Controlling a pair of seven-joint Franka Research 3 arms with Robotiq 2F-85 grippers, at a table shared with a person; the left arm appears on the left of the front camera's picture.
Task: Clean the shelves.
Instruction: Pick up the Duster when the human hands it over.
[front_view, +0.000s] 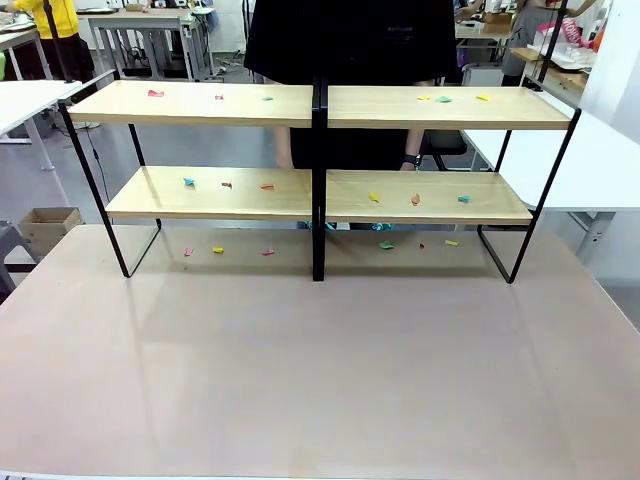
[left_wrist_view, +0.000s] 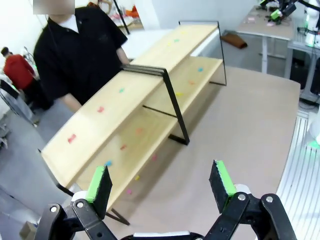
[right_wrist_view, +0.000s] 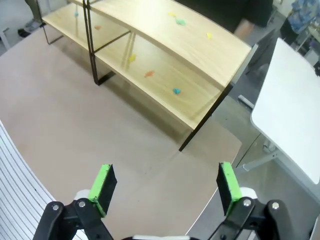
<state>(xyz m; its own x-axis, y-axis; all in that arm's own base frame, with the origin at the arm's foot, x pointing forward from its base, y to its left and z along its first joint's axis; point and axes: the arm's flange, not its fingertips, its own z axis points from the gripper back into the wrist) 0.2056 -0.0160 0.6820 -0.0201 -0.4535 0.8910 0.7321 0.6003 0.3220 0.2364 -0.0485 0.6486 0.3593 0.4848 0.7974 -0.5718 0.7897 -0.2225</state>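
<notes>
Your left gripper (left_wrist_view: 160, 176) and right gripper (right_wrist_view: 165, 174) gape empty; shelves (front_view: 200, 103) at twelve o'clock look rigid, scraps (front_view: 155, 93) featherlight, so pinch from above.

front cam looks across the table (front_view: 300, 380), square on the shelves (front_view: 200, 103), mid range. wrist cams high, angled down from opposite ends; all three share the shelves.

Pale beige bench (front_view: 320, 370) near, matt, under soft even light, faint reflections on top. Grey floor (front_view: 40, 170) beyond. White table (front_view: 28, 98) far left; second white table (front_view: 605, 165) at right. Open cardboard box (front_view: 48, 228) on floor at left, beside bench edge. Grey metal-legged tables (front_view: 150, 25) far back left. Dark chair seat (front_view: 447, 145) far, right of centre.
</notes>
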